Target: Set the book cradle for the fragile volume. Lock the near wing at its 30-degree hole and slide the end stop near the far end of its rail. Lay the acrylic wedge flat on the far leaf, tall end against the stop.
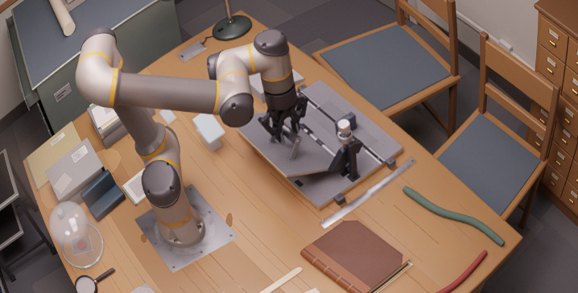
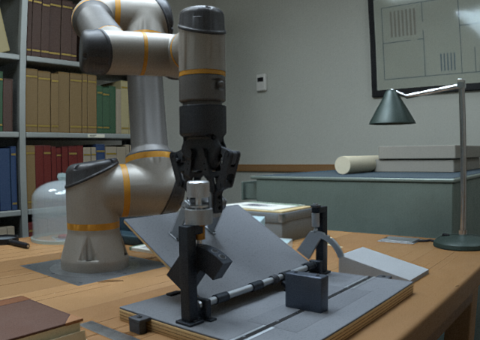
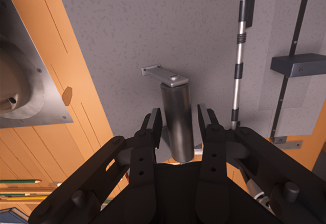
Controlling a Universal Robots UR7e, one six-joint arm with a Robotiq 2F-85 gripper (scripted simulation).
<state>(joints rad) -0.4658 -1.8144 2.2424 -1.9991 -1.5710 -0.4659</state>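
Note:
A steel handle bar (image 3: 176,119) stands out from the raised grey near wing (image 1: 283,145), and my gripper (image 3: 179,127) sits around it with its fingers open, holding nothing. The wing (image 2: 217,243) tilts up from the hinge rod (image 3: 238,59) of the cradle. At the cradle's near end a black post carries a white-capped locking pin (image 1: 344,129) beside a sector plate (image 2: 209,261). The dark end stop (image 2: 306,290) sits on its rail on the flat far leaf (image 1: 355,129). The acrylic wedge (image 1: 208,131) stands on the table left of the cradle.
Behind the cradle stand a desk lamp (image 1: 231,24) and a green cabinet (image 1: 93,28). A steel ruler (image 1: 365,194) lies along the cradle's near edge, with a brown book (image 1: 355,257) and two book snakes (image 1: 452,214) nearer. Boxes and papers crowd the table's left.

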